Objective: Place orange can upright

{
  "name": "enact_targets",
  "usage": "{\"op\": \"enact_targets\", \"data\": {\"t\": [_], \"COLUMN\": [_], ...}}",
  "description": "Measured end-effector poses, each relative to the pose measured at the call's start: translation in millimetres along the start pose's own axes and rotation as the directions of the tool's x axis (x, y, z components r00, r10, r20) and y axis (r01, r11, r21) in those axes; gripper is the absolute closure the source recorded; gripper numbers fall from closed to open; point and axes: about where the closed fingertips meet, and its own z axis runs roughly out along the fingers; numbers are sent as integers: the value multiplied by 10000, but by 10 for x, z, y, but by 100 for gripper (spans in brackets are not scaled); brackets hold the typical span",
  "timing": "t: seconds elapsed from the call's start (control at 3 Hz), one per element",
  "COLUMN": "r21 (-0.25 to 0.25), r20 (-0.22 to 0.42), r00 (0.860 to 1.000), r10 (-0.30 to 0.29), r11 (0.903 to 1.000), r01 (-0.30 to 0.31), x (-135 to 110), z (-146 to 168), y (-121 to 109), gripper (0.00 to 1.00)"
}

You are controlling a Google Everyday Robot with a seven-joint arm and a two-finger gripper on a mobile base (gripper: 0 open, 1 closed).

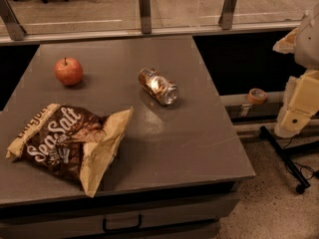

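Chip bag [65,143] nearest, front-left of the orange can [158,86] | can on its side on the bench [189,143], long axis slanting, silver end near-right | my hand [295,114] hangs well right of the can, off the bench; fingers apart

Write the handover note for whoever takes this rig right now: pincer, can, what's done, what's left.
Pincer: at the right edge of the view, off beyond the table's side, well apart from the can.
Orange can: lying on its side near the middle of the table, one silver end facing front-right, touching nothing.
Nearby: apple back left, chip bag front left, both apart from the can.
Done: nothing yet; the can is not grasped.
Left: reach in, grasp the can, stand it upright on the table, release.
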Motion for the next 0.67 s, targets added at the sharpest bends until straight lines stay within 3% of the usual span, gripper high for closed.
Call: {"op": "enact_targets", "data": {"t": [0.33, 0.67], "r21": [2, -80], "r20": [2, 452], "r00": [10000, 9946], "r10": [3, 938], "r11": [10000, 9956], "r01": [-3, -935], "x": [-1, -139], "z": [0, 56], "y": [-1, -151], "gripper": [0, 0]}}
